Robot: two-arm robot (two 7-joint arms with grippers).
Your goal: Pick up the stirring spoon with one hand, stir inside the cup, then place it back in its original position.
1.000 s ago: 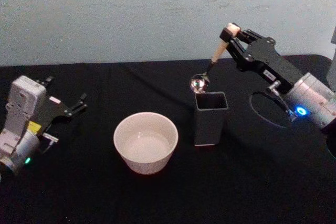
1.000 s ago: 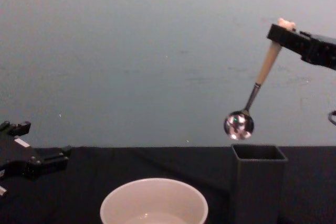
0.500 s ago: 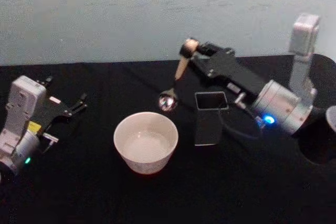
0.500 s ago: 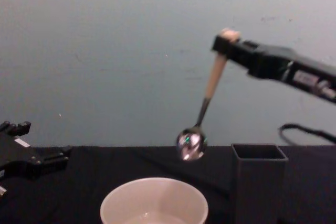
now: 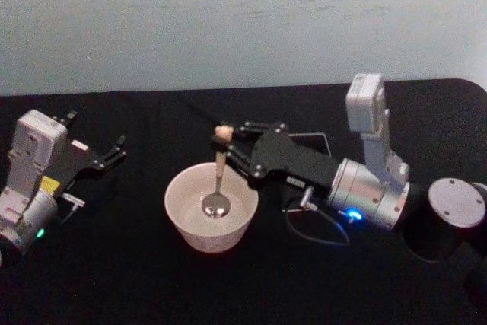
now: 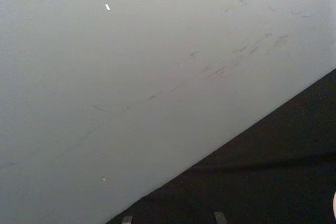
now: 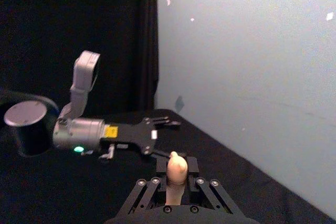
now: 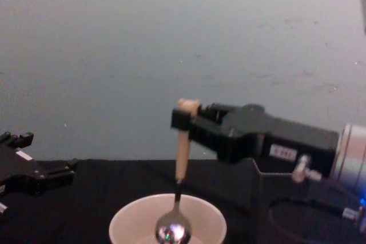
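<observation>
In the cup (image 5: 199, 240): the round metal end of the stirring spoon (image 5: 219, 171) sits below the rim, near the middle of the cream-white hollow. I cannot tell whether it touches the bottom.
Stirring spoon: nearly upright, with its top tipped a little to my right. The bear head is uppermost, the cream handle is under it, and the thin grey shaft runs down past the rim.
My right gripper (image 5: 226, 141): clamped on the spoon's handle just under the bear head. It hangs above the far right part of the cup's rim and is apart from the cup itself.
My right arm (image 5: 365, 188): stretched low over the table from my right. It crosses in front of the dark grey square holder (image 5: 321, 141) and covers most of it.
Holder: stands on the table near the cup, to its right and a little farther back. Its back rim peeks over my arm in the head view.
My left gripper (image 5: 95, 135): parked at the left of the table, well apart from the cup. It is spread wide with nothing in it, and its tips point toward the wall (image 5: 228, 20).
Right wrist view: the bear head stands between my two black fingers (image 7: 192, 166), and the left gripper lies farther off across the cloth.
Table (image 5: 137, 279): covered in black cloth that runs back to the pale wall.
Cup's place: upright on the cloth in front of me, between my two arms.
</observation>
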